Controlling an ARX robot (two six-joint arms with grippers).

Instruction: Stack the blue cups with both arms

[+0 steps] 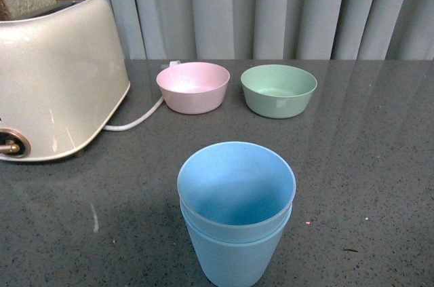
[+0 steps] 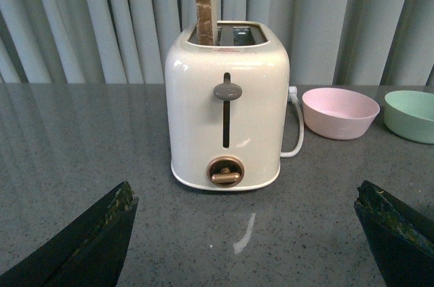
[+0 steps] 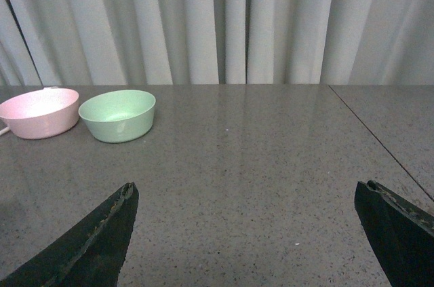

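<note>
Two light blue cups point(image 1: 236, 212) stand nested, one inside the other, upright on the grey table point(image 1: 380, 165) at the front middle of the front view. Neither arm shows in that view. My left gripper point(image 2: 247, 222) is open and empty, its black fingers point(image 2: 102, 233) spread wide above bare table, facing the toaster. My right gripper point(image 3: 247, 222) is open and empty too, its fingers point(image 3: 393, 226) spread wide over bare table. The cups are out of view in both wrist views.
A cream toaster point(image 1: 54, 77) with a slice of bread stands at the back left, its white cord point(image 1: 135, 121) trailing right. A pink bowl point(image 1: 193, 87) and a green bowl point(image 1: 279, 90) sit behind the cups. Grey curtains point(image 1: 271, 9) hang behind the table.
</note>
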